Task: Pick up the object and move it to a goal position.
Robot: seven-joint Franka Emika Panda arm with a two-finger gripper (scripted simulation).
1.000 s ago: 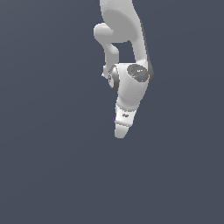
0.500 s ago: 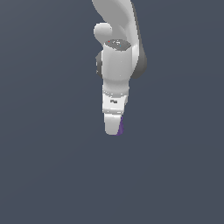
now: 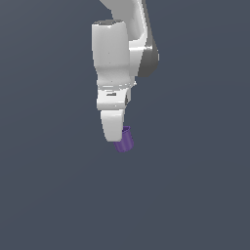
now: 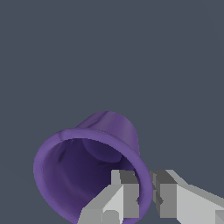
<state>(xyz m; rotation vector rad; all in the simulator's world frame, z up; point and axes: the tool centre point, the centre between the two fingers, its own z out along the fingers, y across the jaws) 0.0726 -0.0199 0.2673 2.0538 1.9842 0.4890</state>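
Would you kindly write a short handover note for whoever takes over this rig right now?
End effector: fingers pinch the flared rim wall of the purple cup, one finger inside the mouth and one outside.
Cup: in the exterior view it hangs tilted just below the fingers, partly hidden behind them.
Done: the grasp looks made.
Left: carry the cup to the goal position, which no view shows. The hold is on the rim only, so move gently.

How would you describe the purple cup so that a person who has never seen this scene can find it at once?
Start from the white robot arm that comes down from the top of the exterior view, and follow it to the gripper. The purple cup sits tilted at its tip, its flared rim pinched between the fingers. It is the only coloured thing against the plain grey background.
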